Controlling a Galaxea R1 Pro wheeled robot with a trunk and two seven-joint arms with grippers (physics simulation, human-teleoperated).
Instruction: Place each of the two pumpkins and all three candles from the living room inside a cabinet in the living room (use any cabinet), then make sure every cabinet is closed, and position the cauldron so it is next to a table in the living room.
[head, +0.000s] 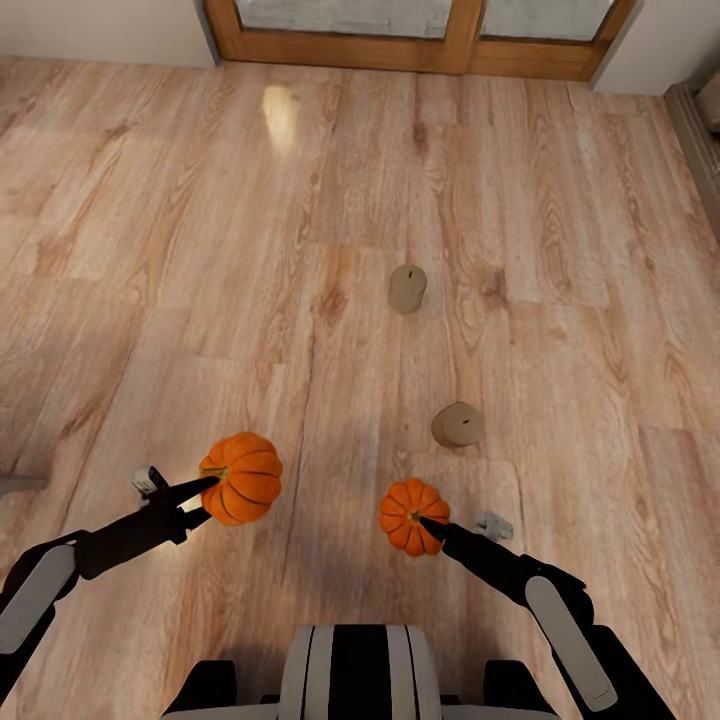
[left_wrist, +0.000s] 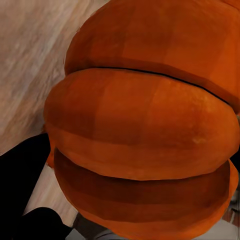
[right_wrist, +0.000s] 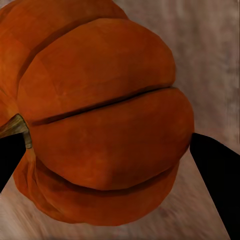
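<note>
Gripping tight on both sides! The left gripper (head: 212, 490) is clamped on the larger pumpkin (head: 242, 477), low and left of centre in the head view, one dark finger laid across its near face. From the left wrist camera that pumpkin (left_wrist: 145, 125) swells huge and ribbed, with a black finger (left_wrist: 22, 175) pressed at its edge. Over on the other side, the right gripper (head: 425, 522) is closed on the smaller pumpkin (head: 408, 515), low and right of centre, the stem turned towards the arm. The right wrist camera catches that pumpkin (right_wrist: 100, 120) squeezed between two black fingers (right_wrist: 217, 175), its stem beside the other one.

Moving outward: just above and right of the smaller pumpkin a tan candle (head: 458, 425) stands upright on the wooden floor (head: 150, 250). Higher up, near the middle of the frame, a second candle (head: 407, 288) stands upright, wick on top. Along the top edge runs a wood-framed door (head: 420, 45), well apart from everything else.
</note>
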